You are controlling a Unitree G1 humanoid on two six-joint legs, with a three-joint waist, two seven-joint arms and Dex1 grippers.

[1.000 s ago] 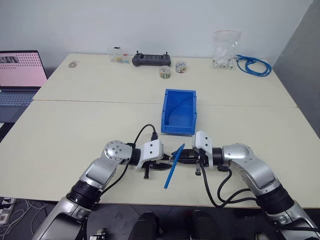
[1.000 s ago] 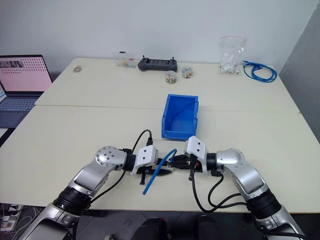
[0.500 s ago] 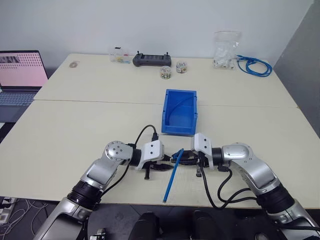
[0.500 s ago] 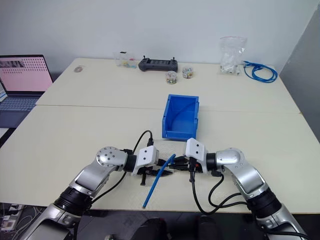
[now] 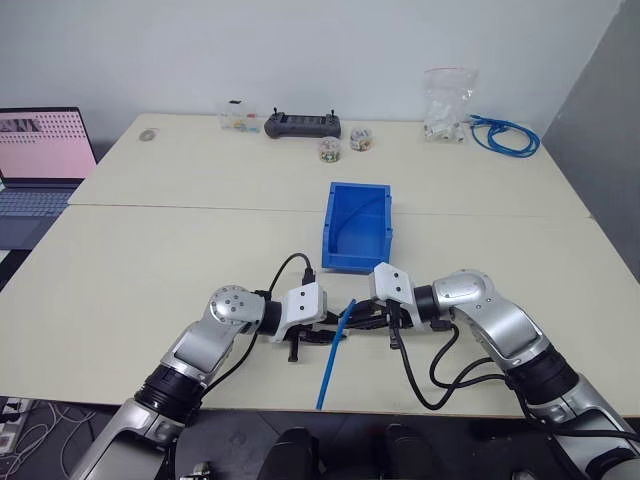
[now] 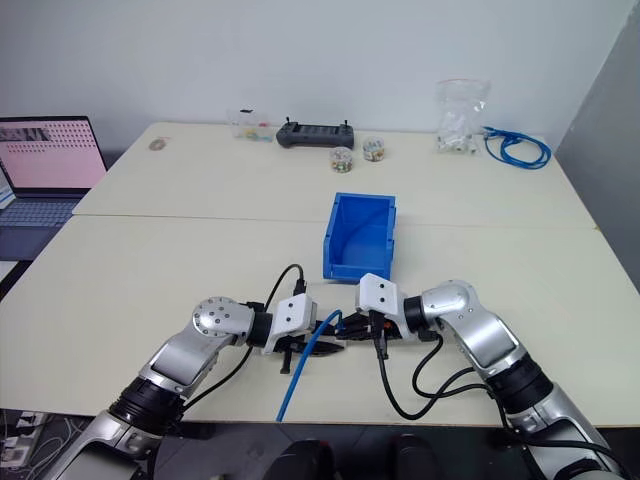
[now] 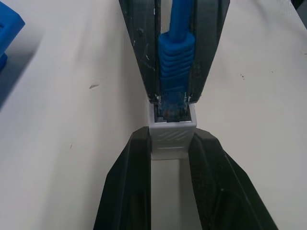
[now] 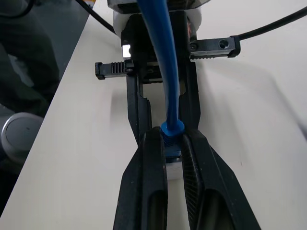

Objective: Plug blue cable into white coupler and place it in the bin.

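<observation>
Near the desk's front edge, left end effector [image 7: 169, 160] pinches the white coupler [image 7: 171, 136] — right end effector [image 8: 172, 143] pinches the blue cable [image 7: 175, 67], plug at the socket.

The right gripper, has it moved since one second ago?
Yes. The right gripper has shifted toward the left gripper; its white wrist block now lies under the bin's front lip, no longer past the bin's right corner.

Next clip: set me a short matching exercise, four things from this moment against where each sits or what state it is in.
Things:
1. blue cable
2. white coupler
3. bin
4. left pincer

States:
A. standing on the table beyond both pincers
B. shut on the white coupler
C. plug end at the coupler's socket, gripped by the right pincer
D. clamped between two black fingers

Pairs: 1-C, 2-D, 3-A, 4-B
</observation>
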